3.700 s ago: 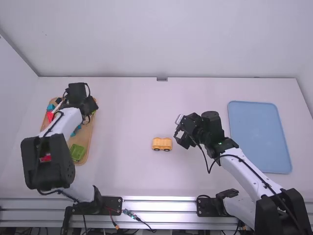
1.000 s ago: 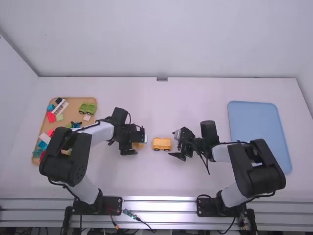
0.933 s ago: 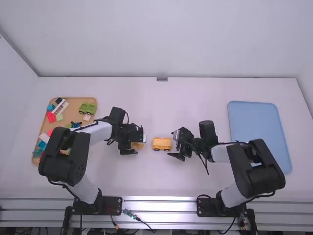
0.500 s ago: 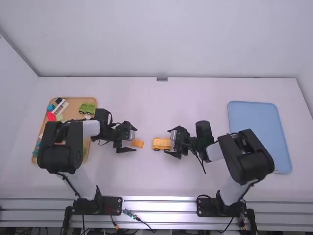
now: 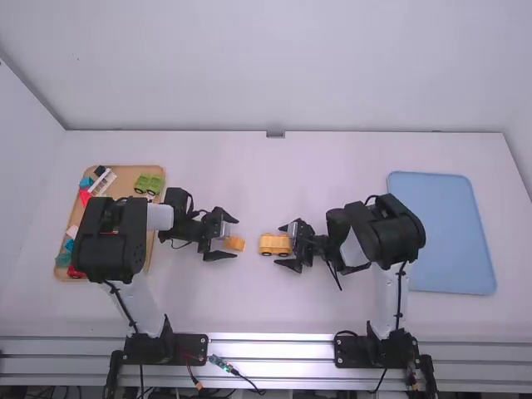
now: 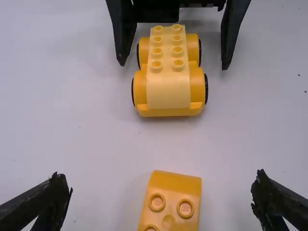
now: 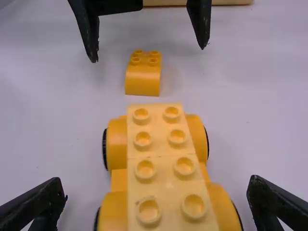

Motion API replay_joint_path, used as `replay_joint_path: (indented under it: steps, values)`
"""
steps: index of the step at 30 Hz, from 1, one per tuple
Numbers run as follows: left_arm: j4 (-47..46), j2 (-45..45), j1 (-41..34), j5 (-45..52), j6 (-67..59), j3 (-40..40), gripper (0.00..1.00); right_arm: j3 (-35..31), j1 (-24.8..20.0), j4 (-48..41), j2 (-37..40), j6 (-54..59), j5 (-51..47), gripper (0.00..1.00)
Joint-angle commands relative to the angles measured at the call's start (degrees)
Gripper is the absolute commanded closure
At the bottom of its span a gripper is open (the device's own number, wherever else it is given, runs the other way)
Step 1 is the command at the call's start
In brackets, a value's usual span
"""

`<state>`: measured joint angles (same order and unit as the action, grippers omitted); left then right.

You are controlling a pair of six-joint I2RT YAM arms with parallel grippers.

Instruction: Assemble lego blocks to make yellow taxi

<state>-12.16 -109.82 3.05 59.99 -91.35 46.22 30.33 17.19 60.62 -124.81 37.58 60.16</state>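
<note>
At left I see the wooden tray (image 5: 125, 179) with its blocks. Next, my left gripper (image 5: 234, 238) is wide open, its fingers on both sides of the small orange block (image 5: 236, 243), holding nothing. Then the yellow car base (image 5: 268, 243) sits on the worktop (image 5: 224, 166), its end between the wide-open fingers of my right gripper (image 5: 279, 245), which grips nothing also.

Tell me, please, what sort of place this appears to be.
It looks like a robotics lab workstation: two robot arms bolted to a metal rail, a plain white table, and a wooden tray of colourful toy blocks beside a yellow toy car.
</note>
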Motion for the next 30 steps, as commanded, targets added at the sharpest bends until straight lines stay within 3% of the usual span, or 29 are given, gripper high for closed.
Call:
replay_joint_path:
  steps: [1,14,21,28,30]
  values:
    - [1.0,-0.6,-0.9,1.2,1.9,0.0,0.01,2.3,-0.3,0.2,-1.7,-2.1,4.4,0.01]
    - [0.4,-0.7,-0.2,-7.0,4.8,-0.4,0.01,2.6,0.5,-1.0,-1.9,-2.7,2.8,0.01]
    - [0.6,-0.7,2.0,-4.6,3.9,-0.6,0.0,2.7,0.9,-1.0,-1.9,-2.7,2.8,0.01]
    - [2.2,-2.6,1.9,-5.2,4.2,-0.9,0.07,2.7,0.8,-1.0,-1.9,-2.9,3.0,0.01]
    - [2.8,-4.0,1.7,-4.9,4.6,-0.7,0.13,2.7,0.8,-1.0,-1.9,-2.9,2.9,0.01]
